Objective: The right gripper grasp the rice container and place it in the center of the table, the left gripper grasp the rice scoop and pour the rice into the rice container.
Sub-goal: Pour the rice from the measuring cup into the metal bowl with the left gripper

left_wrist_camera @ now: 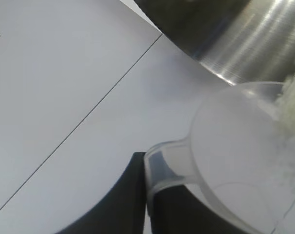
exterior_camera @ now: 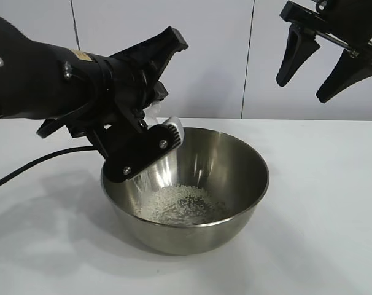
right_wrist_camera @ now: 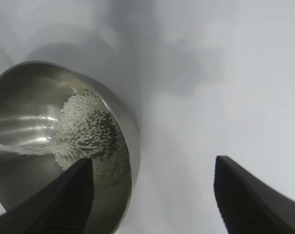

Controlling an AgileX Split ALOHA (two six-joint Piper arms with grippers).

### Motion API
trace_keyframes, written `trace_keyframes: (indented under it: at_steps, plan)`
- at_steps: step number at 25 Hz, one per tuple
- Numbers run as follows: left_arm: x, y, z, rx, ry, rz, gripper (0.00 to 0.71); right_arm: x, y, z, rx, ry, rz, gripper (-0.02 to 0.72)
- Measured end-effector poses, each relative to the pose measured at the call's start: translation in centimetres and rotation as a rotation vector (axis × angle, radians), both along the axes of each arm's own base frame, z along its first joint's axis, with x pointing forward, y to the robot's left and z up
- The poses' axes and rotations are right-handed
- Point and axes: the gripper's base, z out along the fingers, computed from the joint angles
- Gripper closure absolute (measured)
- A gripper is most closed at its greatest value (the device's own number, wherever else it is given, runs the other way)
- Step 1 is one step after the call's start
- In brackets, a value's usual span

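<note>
One left claw [exterior_camera: 150,132], pinching the rice scoop [exterior_camera: 172,130], tips it mouth-down over the rice container's [exterior_camera: 247,203] rim, while the right claw [exterior_camera: 321,61] hangs spread above the bench [exterior_camera: 321,246].

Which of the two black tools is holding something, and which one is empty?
The left tool grips the rice scoop, tipped over the rice container. The right tool hangs open and empty above the table.

rice scoop [exterior_camera: 167,129] mostly hidden behind left pincer [exterior_camera: 150,132], right arm cut off
</note>
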Motion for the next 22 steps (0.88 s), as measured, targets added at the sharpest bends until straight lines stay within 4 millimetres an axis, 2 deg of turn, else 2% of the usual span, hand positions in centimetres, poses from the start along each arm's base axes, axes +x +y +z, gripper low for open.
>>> trace_keyframes:
  at_steps: [7, 10, 13, 17, 22]
  plan:
    - [0.0, 0.0, 0.0, 0.005, -0.002, -0.003, 0.707, 0.0, 0.0, 0.0, 0.000, 0.000, 0.000, 0.219]
    - [-0.1, -0.2, 0.1, -0.094, 0.050, 0.036, 0.707, 0.0, 0.0, 0.0, 0.000, 0.000, 0.000, 0.219]
    - [0.5, -0.4, 1.0, -0.428, 0.193, 0.202, 0.707, 0.0, 0.0, 0.0, 0.002, 0.000, 0.000, 0.219]
    - [1.8, -0.3, 2.9, -0.970, 0.370, 0.449, 0.707, 0.0, 0.0, 0.0, 0.002, -0.001, -0.001, 0.219]
    - [2.9, 1.3, 3.7, -1.487, 0.598, 0.665, 0.707, 0.0, 0.0, 0.0, 0.001, -0.003, -0.001, 0.219]
